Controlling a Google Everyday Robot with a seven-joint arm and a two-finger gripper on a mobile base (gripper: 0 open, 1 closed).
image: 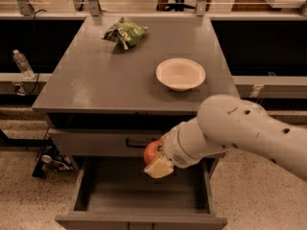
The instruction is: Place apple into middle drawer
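Note:
My gripper point(156, 159) is shut on the red apple point(152, 152) with yellowish patches. It holds the apple above the back of the open middle drawer point(96, 195), just in front of the closed upper drawer front. The drawer is pulled out, and what shows of its deep grey tray holds nothing. My white arm reaches in from the right and hides the drawer's right rear part.
A white bowl point(180, 74) and a green snack bag point(124, 33) sit on the grey cabinet top point(96, 80). The closed drawer front has a black bar handle point(136, 143). A water bottle point(22, 64) stands at the left. Cables lie on the floor at lower left.

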